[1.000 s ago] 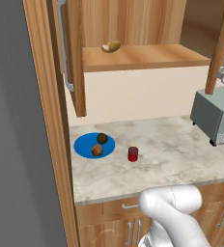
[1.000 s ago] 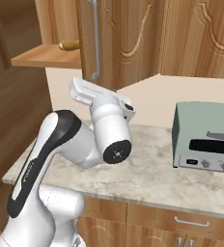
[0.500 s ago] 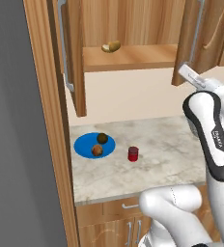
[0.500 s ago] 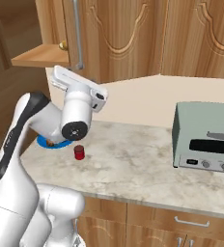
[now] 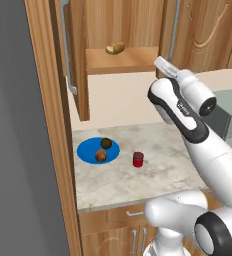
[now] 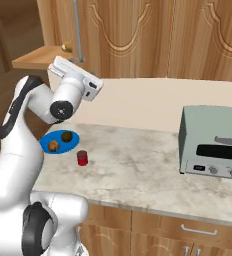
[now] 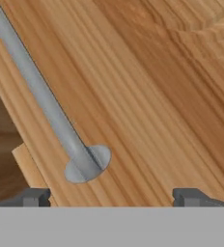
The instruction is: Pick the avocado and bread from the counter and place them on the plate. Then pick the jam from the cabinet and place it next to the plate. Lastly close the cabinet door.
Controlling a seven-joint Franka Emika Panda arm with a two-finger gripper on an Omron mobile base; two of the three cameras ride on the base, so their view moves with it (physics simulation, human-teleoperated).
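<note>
End effector (image 7: 111, 197) faces cabinet door (image 7: 147, 96), handle (image 7: 46, 103) just beside.

— What's sitting out?
— One plate (image 5: 89, 148) carrying one avocado (image 5: 106, 143) and one bread (image 5: 101, 156); one jam (image 5: 138, 159) and one toaster oven (image 6: 213, 143) standing on the table (image 6: 138, 167).
— Shelf?
— One tan lump (image 5: 115, 48) lying there.

the avocado (image 5: 106, 143) and the bread (image 5: 101, 156) are lying on the plate (image 5: 87, 148), avocado behind bread. the jam (image 5: 138, 159) is standing on the counter (image 5: 158, 167) just right of the plate. a toaster oven (image 6: 211, 147) is sitting well to the right.
</note>
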